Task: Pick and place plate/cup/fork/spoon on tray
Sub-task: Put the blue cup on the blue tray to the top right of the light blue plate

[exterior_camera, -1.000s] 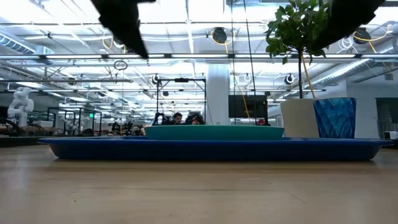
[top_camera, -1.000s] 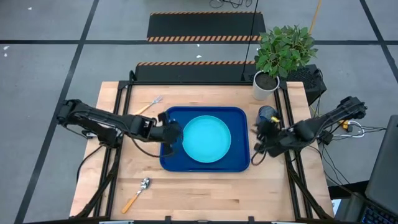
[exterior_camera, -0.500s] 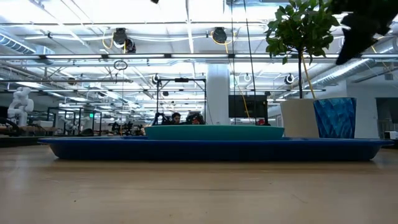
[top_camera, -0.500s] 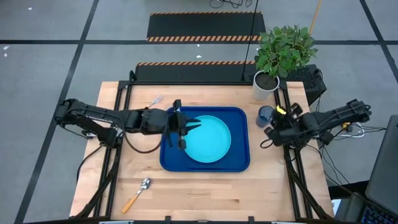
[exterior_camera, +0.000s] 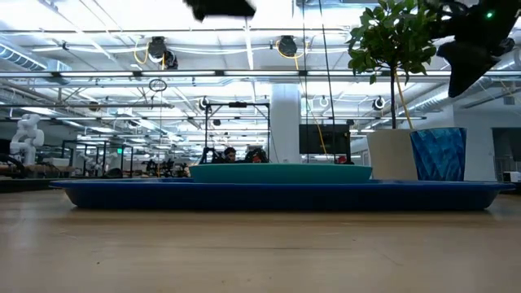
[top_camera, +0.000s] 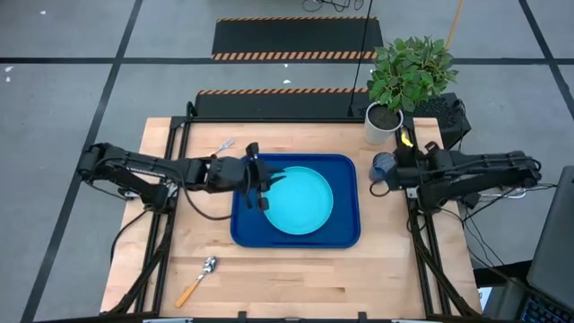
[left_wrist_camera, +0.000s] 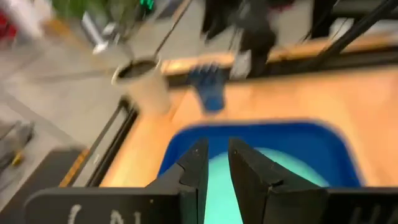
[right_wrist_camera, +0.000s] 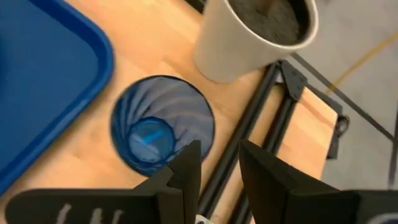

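— Where did everything sit, taking the tray (top_camera: 296, 235) as the marker?

— The plate (top_camera: 299, 200) lay in it, about centred. The cup (top_camera: 384, 166) stood on the table (top_camera: 296, 274) just off the tray's right edge, with the plant pot (top_camera: 380, 125) behind the cup, at the table's far right corner.

— And the cutlery?

— The fork (top_camera: 217, 150) lay beyond the tray's far left corner. The spoon (top_camera: 198, 277) lay well apart, toward the near left of the tray.

— The arms?

— The left gripper (top_camera: 266, 186) hung over the tray's left edge, seemingly clear of the plate; the right gripper (top_camera: 392, 176) was beside the cup.
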